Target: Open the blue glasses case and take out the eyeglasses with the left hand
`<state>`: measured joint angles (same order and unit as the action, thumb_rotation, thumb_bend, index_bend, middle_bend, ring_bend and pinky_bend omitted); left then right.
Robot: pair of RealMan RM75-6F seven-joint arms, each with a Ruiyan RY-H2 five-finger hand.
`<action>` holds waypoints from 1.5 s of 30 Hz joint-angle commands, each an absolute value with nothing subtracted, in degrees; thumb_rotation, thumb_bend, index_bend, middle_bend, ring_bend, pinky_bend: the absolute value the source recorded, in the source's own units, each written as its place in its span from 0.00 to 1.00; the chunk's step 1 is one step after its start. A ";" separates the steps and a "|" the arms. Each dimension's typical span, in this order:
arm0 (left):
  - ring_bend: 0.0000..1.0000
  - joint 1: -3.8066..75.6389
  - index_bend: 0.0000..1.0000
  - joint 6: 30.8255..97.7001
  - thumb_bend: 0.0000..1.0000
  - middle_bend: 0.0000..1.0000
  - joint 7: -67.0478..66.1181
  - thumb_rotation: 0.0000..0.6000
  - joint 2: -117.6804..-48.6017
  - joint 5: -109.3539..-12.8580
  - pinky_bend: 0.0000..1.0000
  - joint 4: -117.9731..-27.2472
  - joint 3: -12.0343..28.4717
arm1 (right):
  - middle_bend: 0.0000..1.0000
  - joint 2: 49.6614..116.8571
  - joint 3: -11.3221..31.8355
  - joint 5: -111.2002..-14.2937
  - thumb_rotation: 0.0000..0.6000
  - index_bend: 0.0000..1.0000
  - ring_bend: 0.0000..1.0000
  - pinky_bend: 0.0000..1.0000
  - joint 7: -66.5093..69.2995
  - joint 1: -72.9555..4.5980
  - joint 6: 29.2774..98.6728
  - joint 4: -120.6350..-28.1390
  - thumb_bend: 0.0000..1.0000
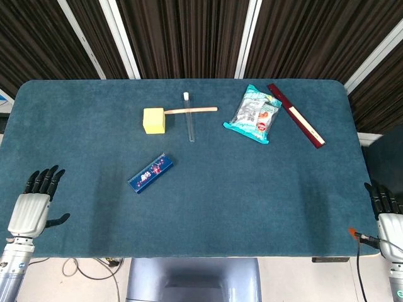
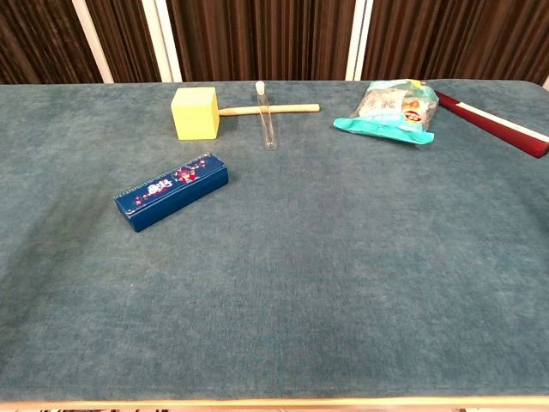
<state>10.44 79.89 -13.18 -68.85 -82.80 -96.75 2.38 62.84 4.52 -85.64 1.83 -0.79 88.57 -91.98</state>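
One blue case (image 1: pixel 150 173), shut, flat on the teal table (image 1: pixel 252 201), left of centre, long axis slanting from near-left to far-right; small pink and white print on the lid. No eyeglasses to be seen outside it. Same case (image 2: pixel 171 190) in the chest view, left of centre, toward the back.

One left hand (image 1: pixel 31 204) at the table's near-left corner, back of hand up, fingers spread and pointing away over the cloth, thumb out to the side, nothing in it. Well apart from the case. One right hand (image 1: pixel 387 217) at the near-right edge, only partly in frame, dark fingers extended, holding nothing visible. Neither hand in the chest view.

Further back, one yellow block (image 1: pixel 154 120) with one wooden handle (image 1: pixel 192 110) running out to the right from it. One clear tube (image 1: pixel 189 117) with a white cap, lying across that handle. Right of these, one snack bag (image 1: pixel 254 114), teal-edged, flat on the cloth. Just beside it toward the far-right corner, one dark red stick (image 1: pixel 296 115) with a pale strip along one side, set diagonally.

Behind the table, dark ribbed wall with white bars.
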 commanded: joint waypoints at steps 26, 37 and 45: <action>0.00 11.61 0.00 78.71 0.08 0.00 -16.96 1.00 -68.97 -84.02 0.00 -98.79 2.02 | 0.00 62.64 4.42 -85.34 1.00 0.00 0.00 0.19 2.23 -0.75 88.20 -92.08 0.16; 0.00 17.85 0.00 69.65 0.14 0.00 -25.91 1.00 -69.69 -85.02 0.00 -104.72 1.95 | 0.00 62.45 4.41 -85.04 1.00 0.00 0.00 0.19 2.46 -0.74 87.92 -92.24 0.16; 0.00 25.79 0.00 56.43 0.43 0.01 -37.85 1.00 -71.93 -82.84 0.02 -108.24 0.96 | 0.00 62.32 4.54 -84.63 1.00 0.00 0.00 0.19 2.77 -0.68 87.82 -92.24 0.16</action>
